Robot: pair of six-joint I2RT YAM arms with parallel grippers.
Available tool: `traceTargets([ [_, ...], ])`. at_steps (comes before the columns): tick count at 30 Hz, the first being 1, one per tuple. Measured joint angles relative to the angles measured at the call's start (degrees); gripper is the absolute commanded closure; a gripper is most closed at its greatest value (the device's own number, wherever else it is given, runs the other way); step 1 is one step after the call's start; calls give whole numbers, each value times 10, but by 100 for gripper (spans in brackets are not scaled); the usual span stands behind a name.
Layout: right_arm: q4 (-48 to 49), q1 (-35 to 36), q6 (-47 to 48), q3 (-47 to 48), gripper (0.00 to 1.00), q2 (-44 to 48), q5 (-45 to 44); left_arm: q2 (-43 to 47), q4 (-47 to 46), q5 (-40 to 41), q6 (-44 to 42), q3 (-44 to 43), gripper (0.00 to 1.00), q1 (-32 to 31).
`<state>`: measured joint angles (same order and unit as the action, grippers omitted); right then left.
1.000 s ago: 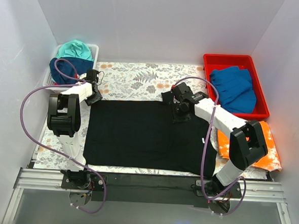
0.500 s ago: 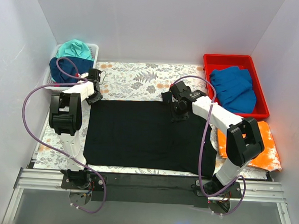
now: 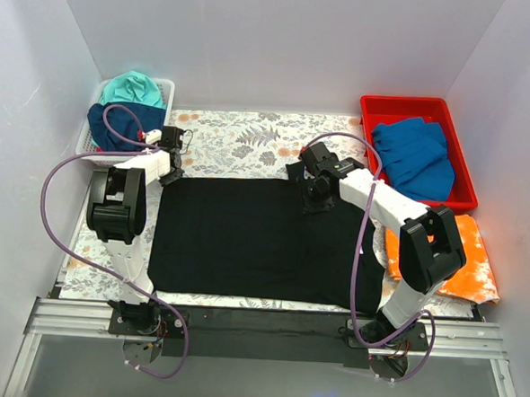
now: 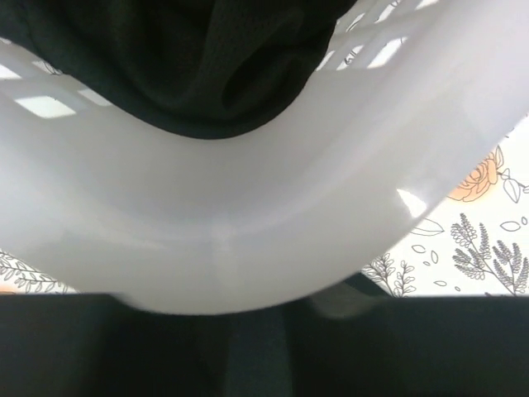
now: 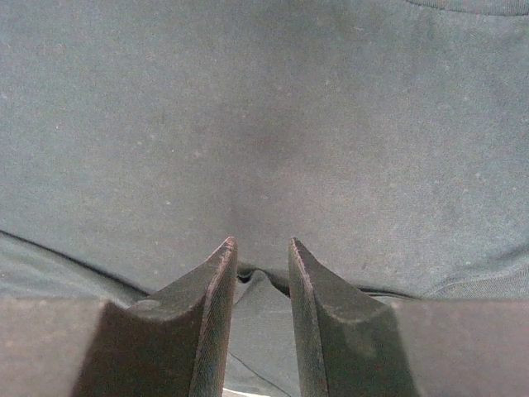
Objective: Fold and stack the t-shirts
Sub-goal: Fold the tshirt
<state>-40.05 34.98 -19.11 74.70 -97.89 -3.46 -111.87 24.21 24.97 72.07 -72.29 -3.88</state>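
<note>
White basket (image 3: pixel 169 103): far-left corner of the desk. It holds a teal t-shirt (image 3: pixel 132 87) heaped on a navy t-shirt (image 3: pixel 117 119), neither folded.
Left gripper (image 3: pixel 166 164): low at the far-left corner of the black t-shirt (image 3: pixel 245 238), just beside the basket. Its wrist view shows only basket wall, dark cloth and printed table cloth, so you cannot tell whether it is spread or pinching.
Black t-shirt: spread flat on the printed table cloth (image 3: pixel 242 139), mid-desk between the two arms.
Long axis: left to right across the desk. A flap of black cloth juts past the far edge beside the right gripper (image 5: pixel 260 248) and is probably a sleeve. On that reading the neck end points right and the hem left, but treat this as unconfirmed.
Right gripper: above the far edge of the black t-shirt, right of centre. Its fingers (image 5: pixel 211 314) are drawn close but still parted, empty above the black cloth.
Red bin (image 3: pixel 406 105): far-right corner. It holds a blue t-shirt (image 3: pixel 416 154), bundled; whether it is properly folded cannot be told.
Orange t-shirt (image 3: pixel 478 276): at the right edge of the desk, partly under the right arm, and not folded.
Progress: early, in my judgement. No stack is visible, and the black t-shirt awaits its first fold. The others remain for you.
</note>
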Motion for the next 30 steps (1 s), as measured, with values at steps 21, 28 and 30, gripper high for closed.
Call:
traceTargets([
  [21,4,-49,16,125,60,-61,-30,2,56,2,17,-18,100,-5],
  [28,16,-129,30,327,59,-228,-26,13,85,-12,16,-14,100,-10],
  [30,20,-148,31,378,58,-276,-23,16,91,-16,16,-12,100,-12],
])
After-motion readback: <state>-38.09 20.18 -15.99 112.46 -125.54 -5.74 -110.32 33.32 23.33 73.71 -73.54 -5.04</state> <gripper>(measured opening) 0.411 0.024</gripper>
